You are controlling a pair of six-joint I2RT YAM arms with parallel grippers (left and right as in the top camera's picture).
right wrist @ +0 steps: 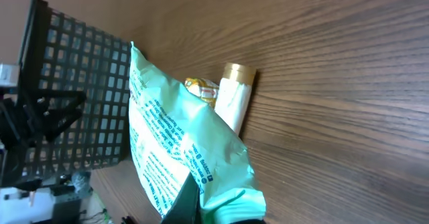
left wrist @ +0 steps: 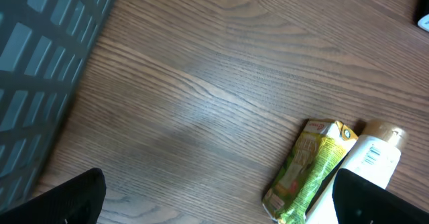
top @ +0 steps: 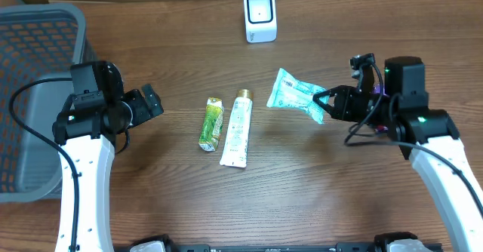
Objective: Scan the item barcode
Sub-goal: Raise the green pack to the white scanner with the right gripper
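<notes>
Overhead: right gripper (top: 324, 106) clamped on end of mint-green packet (top: 292, 93), right of centre, well near of white scanner (top: 260, 16) at far edge. Left gripper (top: 153, 101) wide open, holding nothing, left of green pouch (top: 211, 124) and white tube (top: 238, 127) lying side by side mid-table. Grey basket (top: 34, 71) far left.
Left wrist: fingers spread; pouch and tube just beside each other at right, basket at left.
Right wrist: packet pinched at bottom edge, printed side to camera; can't make out barcode. Tube cap, pouch, basket behind.
</notes>
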